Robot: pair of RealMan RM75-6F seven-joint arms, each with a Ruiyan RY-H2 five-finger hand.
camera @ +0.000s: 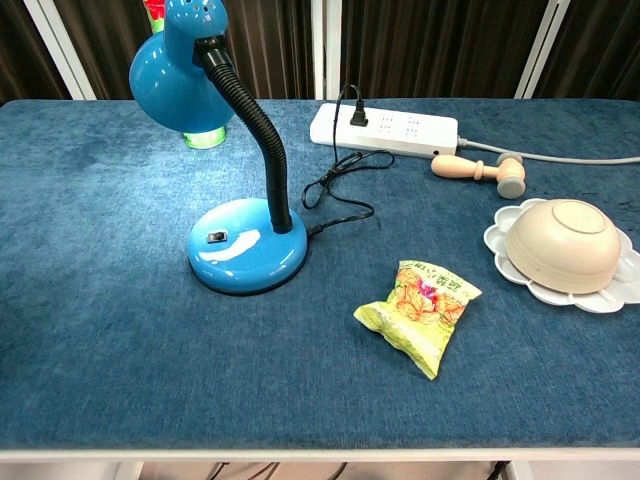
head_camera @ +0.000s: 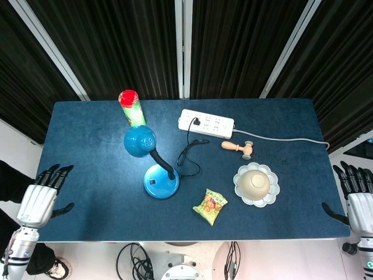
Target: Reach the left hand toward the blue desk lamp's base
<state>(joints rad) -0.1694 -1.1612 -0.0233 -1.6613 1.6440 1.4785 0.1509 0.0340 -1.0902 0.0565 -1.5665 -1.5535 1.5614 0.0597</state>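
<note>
Plainly, the left hand (head_camera: 41,197) hangs with fingers spread and nothing in them over the tabletop's (head_camera: 87,146) left edge near its front corner, well apart from the blue desk lamp's base (head_camera: 161,181), so the reach looks barely begun. That base is a glossy, round, shallow dome standing left of the centre of the napped blue tabletop, its black ribbed neck (camera: 255,130) arching up to the shade.

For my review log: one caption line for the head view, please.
Left hand open at the table's left edge, short of the blue desk lamp's base; right hand open at the right edge.
</note>
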